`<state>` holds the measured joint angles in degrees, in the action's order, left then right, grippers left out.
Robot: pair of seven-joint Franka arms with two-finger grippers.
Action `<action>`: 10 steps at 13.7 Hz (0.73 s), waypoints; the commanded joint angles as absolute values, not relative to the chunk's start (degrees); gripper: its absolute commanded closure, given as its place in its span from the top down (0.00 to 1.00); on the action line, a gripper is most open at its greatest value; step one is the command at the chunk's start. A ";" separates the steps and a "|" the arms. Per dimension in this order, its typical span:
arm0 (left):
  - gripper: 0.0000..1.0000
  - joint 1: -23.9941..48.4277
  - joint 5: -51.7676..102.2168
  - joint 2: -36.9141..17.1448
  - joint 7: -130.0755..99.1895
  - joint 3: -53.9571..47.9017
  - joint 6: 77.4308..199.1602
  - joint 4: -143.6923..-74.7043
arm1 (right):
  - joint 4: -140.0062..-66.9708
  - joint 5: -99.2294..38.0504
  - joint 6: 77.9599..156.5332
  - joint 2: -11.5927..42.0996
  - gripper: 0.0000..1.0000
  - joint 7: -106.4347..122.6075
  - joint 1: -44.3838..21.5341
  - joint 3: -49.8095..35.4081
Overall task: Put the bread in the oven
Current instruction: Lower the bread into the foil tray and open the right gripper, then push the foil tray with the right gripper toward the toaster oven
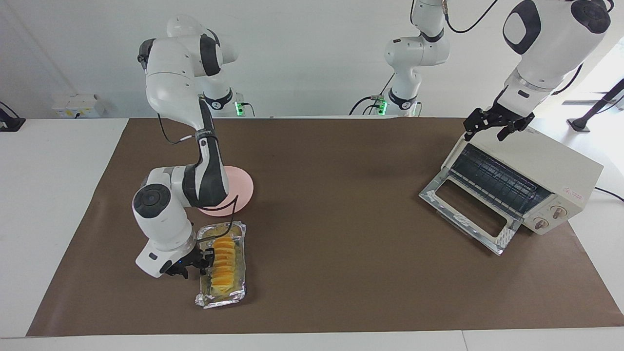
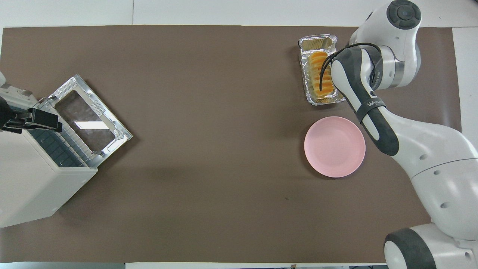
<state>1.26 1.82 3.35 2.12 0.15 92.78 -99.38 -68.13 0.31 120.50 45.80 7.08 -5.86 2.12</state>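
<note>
Judging by its look, the bread (image 1: 224,263) will be soft, light and crumbly: a row of thin overlapping slices that can fan apart or tear if I squeeze hard or catch only one end. It lies in a foil tray (image 1: 237,294), directly by my right hand (image 1: 204,259), which is low at the tray's long side, level with the middle of the row. I cannot tell whether that hand's fingers have closed on the loaf, on the foil rim or on nothing; the arm hides them from above and from across they are a dark cluster against the tray. My guess is the safest hold is across the loaf's middle, pinching the whole stack from both long sides, gently. The foil is thin and will crumple or slide on the counter (image 1: 341,273) if nudged.

Counting: one loaf, with about seven slices showing, though I can't separate them surely; one tray; one pink plate (image 1: 242,187) just past the right arm's forearm, toward the robots; one oven (image 1: 541,168) well away from that hand at the left arm's end, door (image 1: 468,214) dropped open, two knobs. My left hand (image 1: 491,127) waits spread open over the oven's top edge, gripping nothing.
</note>
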 commanded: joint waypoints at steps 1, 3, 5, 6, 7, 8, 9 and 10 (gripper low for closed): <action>1.00 1.32 2.64 4.39 2.72 0.53 92.90 -100.02 | -71.19 -1.93 122.25 43.77 0.00 5.89 -5.98 1.76; 1.00 1.32 2.64 4.39 2.72 0.53 92.90 -100.02 | -71.10 -1.93 122.17 43.77 0.00 5.89 -6.06 1.76; 1.00 1.32 2.64 4.39 2.72 0.53 92.90 -100.02 | -70.75 -1.93 121.21 43.60 0.00 5.89 -6.06 1.67; 1.00 1.32 2.64 4.39 2.72 0.53 92.90 -100.02 | -70.40 -1.93 119.55 42.90 0.00 5.89 -6.06 1.58; 1.00 1.32 2.64 4.39 2.72 0.53 92.90 -100.02 | -70.31 -2.02 117.53 41.41 0.00 5.89 -6.15 1.50; 1.00 1.32 2.64 4.39 2.72 0.53 92.90 -100.02 | -70.23 -2.28 115.77 40.27 0.00 5.80 -6.41 1.23; 1.00 1.32 2.64 4.39 2.72 0.53 92.90 -100.02 | -70.05 -3.33 113.32 39.38 0.00 5.54 -6.59 0.45; 1.00 1.32 2.64 4.39 2.72 0.53 92.90 -100.02 | -69.61 -4.64 111.29 38.94 0.00 3.10 -7.81 0.18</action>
<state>1.26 1.82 3.35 2.12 0.15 92.78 -99.38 -68.35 -2.64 114.39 41.60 6.36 -6.59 1.06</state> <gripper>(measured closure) 0.000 0.982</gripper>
